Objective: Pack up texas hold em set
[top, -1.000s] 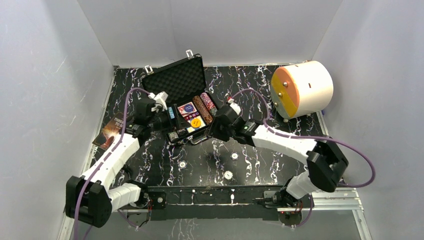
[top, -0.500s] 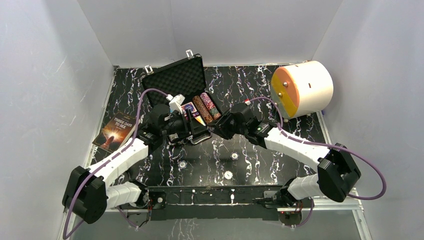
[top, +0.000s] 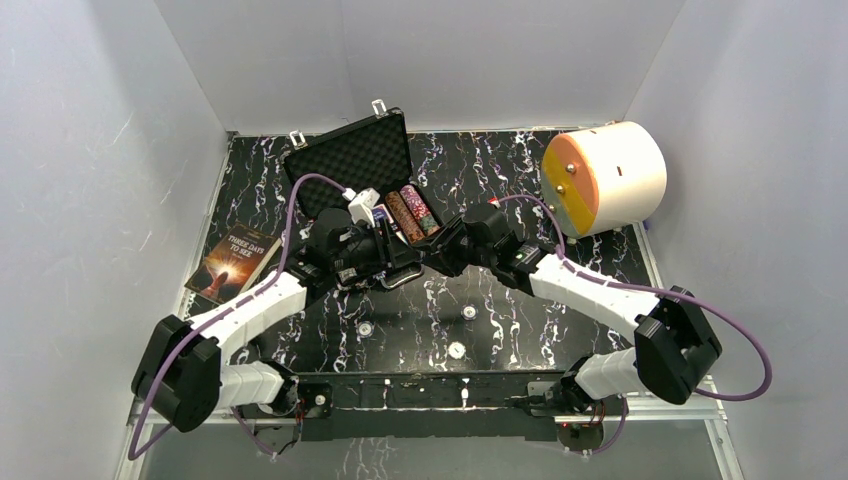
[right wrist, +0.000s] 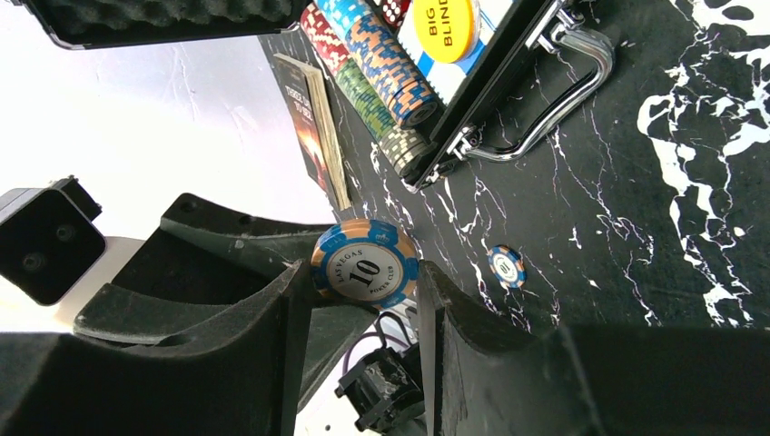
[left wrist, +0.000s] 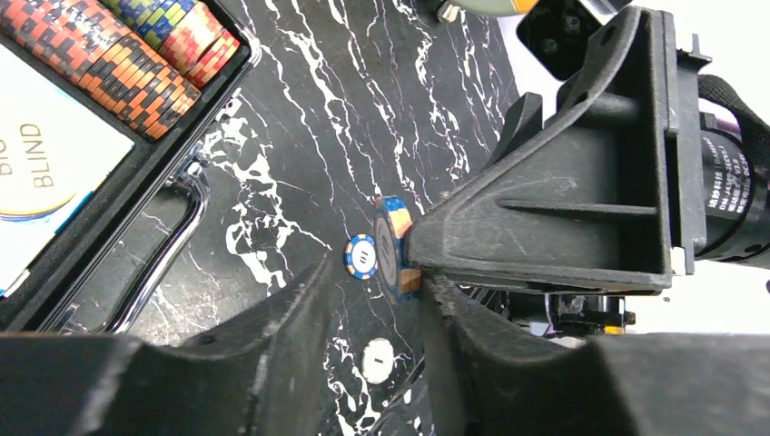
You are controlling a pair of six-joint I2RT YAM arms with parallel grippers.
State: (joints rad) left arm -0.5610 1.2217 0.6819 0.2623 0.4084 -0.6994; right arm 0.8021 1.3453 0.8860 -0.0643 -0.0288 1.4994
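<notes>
The open black poker case (top: 350, 160) lies at mid-table, with rows of chips (top: 415, 210) (left wrist: 100, 54) and a yellow Big Blind button (right wrist: 445, 25) in its tray. In front of its handle (right wrist: 545, 100) both grippers meet above the table. My right gripper (right wrist: 363, 282) (top: 432, 255) is shut edgewise on a blue-and-orange "10" chip (right wrist: 365, 263) (left wrist: 397, 259). My left gripper (left wrist: 377, 291) (top: 398, 255) is open, its fingers straddling that chip's faces. Loose chips lie on the table below: a blue one (left wrist: 360, 257) (right wrist: 507, 266) and a white one (left wrist: 378, 359).
A book (top: 232, 262) lies at the left table edge. A large white cylinder with an orange face (top: 603, 178) sits at the back right. More loose chips (top: 469, 313) (top: 456, 350) (top: 367, 328) lie between the case and the arm bases.
My left gripper has swung right from over the case's left side to meet the right gripper. The right gripper has shifted slightly up, its chip now between the left fingers.
</notes>
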